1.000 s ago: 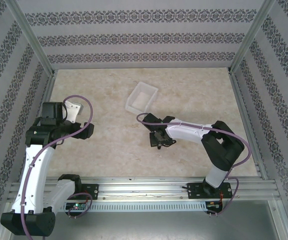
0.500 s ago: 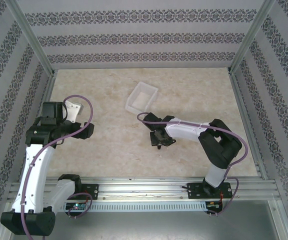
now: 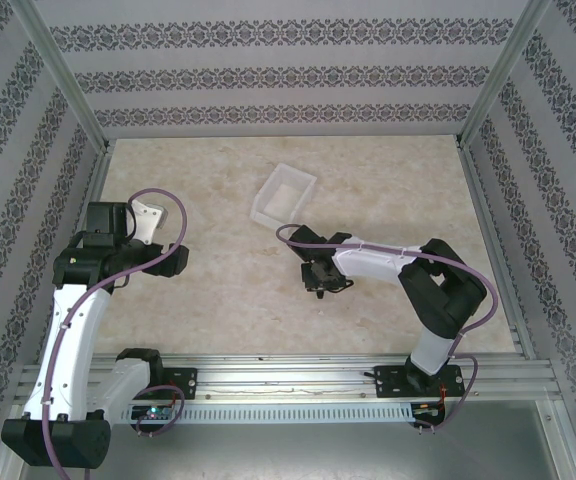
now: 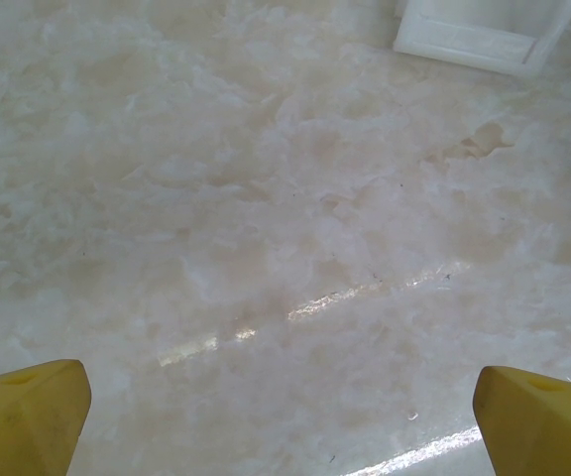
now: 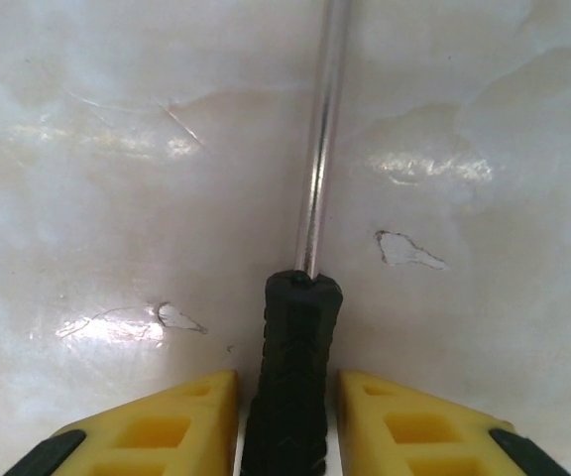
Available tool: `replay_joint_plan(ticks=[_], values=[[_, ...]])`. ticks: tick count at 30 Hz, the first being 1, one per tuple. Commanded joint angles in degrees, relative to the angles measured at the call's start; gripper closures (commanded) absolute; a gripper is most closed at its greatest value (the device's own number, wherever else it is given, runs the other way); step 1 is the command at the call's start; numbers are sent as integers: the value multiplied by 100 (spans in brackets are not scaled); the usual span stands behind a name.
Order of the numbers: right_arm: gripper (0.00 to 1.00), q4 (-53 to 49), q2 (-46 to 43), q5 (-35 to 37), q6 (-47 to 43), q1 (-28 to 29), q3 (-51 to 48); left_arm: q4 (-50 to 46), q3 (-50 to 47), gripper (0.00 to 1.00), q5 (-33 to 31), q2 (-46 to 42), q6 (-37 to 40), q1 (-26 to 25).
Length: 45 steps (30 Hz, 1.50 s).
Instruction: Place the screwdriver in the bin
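The small slim screwdriver with a black bumpy handle and thin shiny metal rod (image 5: 292, 337) sits low on the pale stone-look table (image 3: 218, 300), near the small white see-through plastic bin (image 3: 265, 188). The right gripper (image 5: 287, 392) hugs the handle on both sides and seems to be holding it, while the left gripper (image 4: 285, 426) is spread wide with nothing in it. The screwdriver looks light, hard and thin, so it may roll or slip, and the fat bumpy handle is the best place to hold; since a second ago the right arm only shifted a little, and the bin stayed put.
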Motion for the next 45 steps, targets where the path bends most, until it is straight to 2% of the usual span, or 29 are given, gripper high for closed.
replay_joint_plan(ticks=[1,13,29,40,45], values=[[70,-76,106,26,67,-20,-256,124,9,1,3,-9,-92,2],[82,21,-143,204,-20,59,-300,55,130,1,-25,7,-44,2],[82,-364,-836,59,-254,-96,149,135,52,1,-40,-44,77,2],[82,-513,-1474,-284,-405,-401,370,38,154,1,-35,-133,58,2],[82,-903,-1558,-159,-672,-450,864,10,176,1,-39,-158,66,2]])
